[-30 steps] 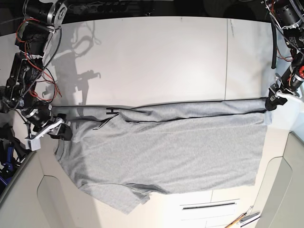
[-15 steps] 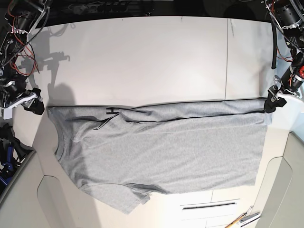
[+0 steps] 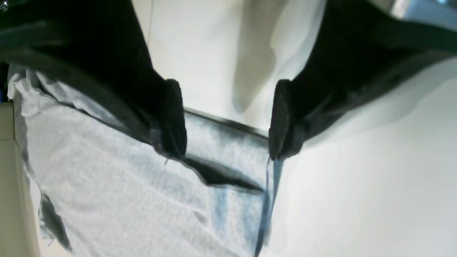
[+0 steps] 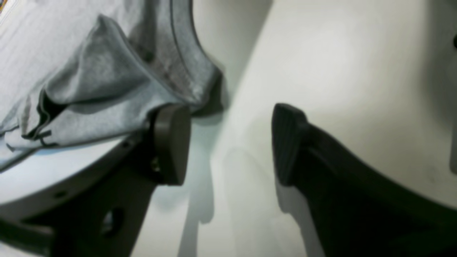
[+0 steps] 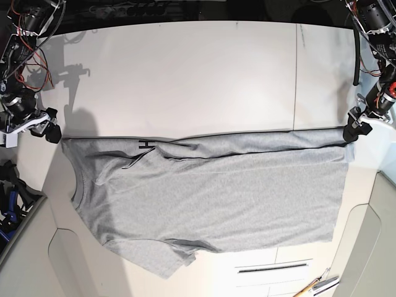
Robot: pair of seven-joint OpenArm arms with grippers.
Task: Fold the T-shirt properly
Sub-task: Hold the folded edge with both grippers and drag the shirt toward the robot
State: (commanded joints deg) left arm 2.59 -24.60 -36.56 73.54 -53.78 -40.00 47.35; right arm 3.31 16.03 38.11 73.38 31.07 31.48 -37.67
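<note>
1. The T-shirt (image 5: 216, 204) is spread across the lower middle of the base view, its upper edge folded over, probably to even the outline.
2. The left gripper (image 3: 228, 121) is held open over the corner, presumably for gripping; the right gripper (image 4: 230, 142) is parted beside the other corner.
3. Both fingertip gaps are shown by the wrist views, but are unclear in the base view.
</note>
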